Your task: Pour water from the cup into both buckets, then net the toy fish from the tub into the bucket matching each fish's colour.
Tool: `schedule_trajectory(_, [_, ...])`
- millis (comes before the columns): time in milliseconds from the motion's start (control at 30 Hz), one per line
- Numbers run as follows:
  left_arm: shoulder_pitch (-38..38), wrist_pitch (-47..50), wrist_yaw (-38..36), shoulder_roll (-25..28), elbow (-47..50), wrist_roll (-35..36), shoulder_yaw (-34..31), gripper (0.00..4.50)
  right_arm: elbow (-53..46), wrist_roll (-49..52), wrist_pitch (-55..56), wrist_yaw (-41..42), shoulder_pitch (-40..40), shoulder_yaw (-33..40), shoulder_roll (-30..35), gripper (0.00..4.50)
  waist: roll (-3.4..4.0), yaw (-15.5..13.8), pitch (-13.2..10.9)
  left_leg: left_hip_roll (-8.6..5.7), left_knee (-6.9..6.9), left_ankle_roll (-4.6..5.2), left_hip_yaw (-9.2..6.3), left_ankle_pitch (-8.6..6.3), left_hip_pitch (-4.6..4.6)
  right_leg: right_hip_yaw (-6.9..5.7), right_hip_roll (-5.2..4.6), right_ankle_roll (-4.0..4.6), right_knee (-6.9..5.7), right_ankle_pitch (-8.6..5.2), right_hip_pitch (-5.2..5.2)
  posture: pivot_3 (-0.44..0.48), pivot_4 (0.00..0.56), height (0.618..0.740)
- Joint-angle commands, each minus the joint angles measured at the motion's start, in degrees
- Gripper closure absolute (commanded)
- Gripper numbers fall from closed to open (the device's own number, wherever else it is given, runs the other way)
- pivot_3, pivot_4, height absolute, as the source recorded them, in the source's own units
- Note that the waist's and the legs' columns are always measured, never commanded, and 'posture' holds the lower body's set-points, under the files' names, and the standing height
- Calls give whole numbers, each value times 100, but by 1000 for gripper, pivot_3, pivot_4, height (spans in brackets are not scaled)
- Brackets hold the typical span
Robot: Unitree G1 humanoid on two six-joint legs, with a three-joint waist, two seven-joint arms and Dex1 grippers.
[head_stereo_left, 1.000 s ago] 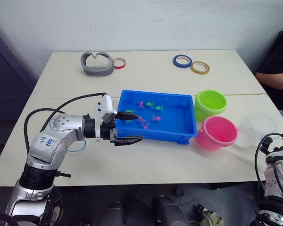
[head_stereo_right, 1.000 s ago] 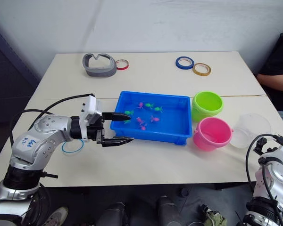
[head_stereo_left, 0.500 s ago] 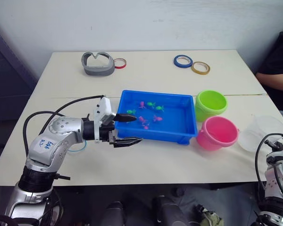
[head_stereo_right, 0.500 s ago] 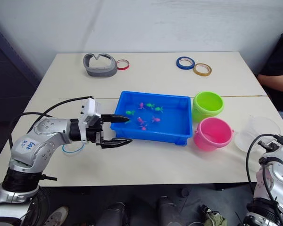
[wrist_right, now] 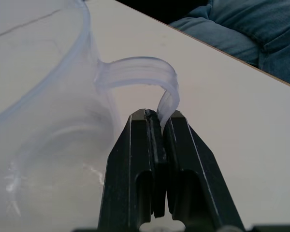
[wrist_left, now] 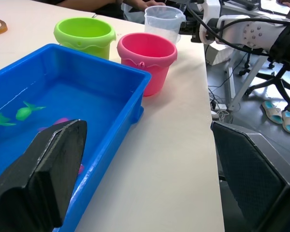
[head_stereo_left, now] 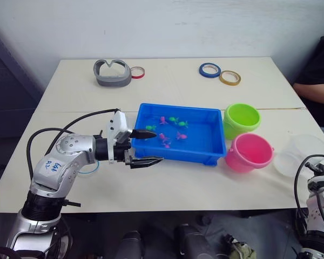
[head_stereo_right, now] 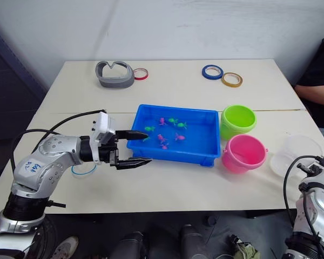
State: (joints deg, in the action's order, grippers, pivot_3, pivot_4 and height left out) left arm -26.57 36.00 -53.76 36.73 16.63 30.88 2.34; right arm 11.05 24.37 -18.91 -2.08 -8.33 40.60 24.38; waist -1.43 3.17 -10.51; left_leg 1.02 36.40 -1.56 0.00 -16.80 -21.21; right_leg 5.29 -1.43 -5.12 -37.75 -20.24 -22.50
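Pale cream table (head_stereo_left: 173,91), seam line across its right side. Plain white wall (head_stereo_left: 167,27) behind. Dark panel (head_stereo_left: 5,81) at far left. Grey floor (wrist_left: 261,72) beyond table edge, office chair base (wrist_left: 273,79), slippers (wrist_left: 278,113).

Open tabletop along near edge, in front of tub (head_stereo_left: 179,135) and buckets. Far half mostly free too, just grey holder (head_stereo_left: 112,73) and tape rings (head_stereo_left: 219,74) along far edge. Right side tight: green bucket (head_stereo_left: 241,120), pink bucket (head_stereo_left: 252,152), cup (head_stereo_left: 305,154) packed close together. Left gripper (head_stereo_left: 147,147) parked wide open at tub's near-left corner.
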Motion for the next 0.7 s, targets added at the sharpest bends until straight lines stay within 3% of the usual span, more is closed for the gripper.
schedule_trajectory(33, [-186, -203, 15, -57, -180, -42, -117, 0, -596, 164, -57, 147, 58, 199, 334, 4464, 3, -1, -2, 0, 0, 0, 0, 0, 0, 0, 0, 0, 0, 0, 0, 0, 150, 740])
schedule_trajectory(367, [-505, -402, -242, -173, -669, -98, 4, 0, -1352, 219, -449, 779, 294, 53, 912, 4464, 8, -11, -5, -3, 0, 3, 5, 2, -1, 7, 2, -6, 1, 3, -1, 0, 150, 740])
schedule_trajectory(700, [-786, -437, -417, -209, -978, -147, 16, 0, -1760, -264, -464, 1663, 523, -155, 1984, 4464, 8, -11, -6, -7, 2, 9, 10, 5, -2, 14, 2, -13, 5, 7, -1, 0, 150, 740])
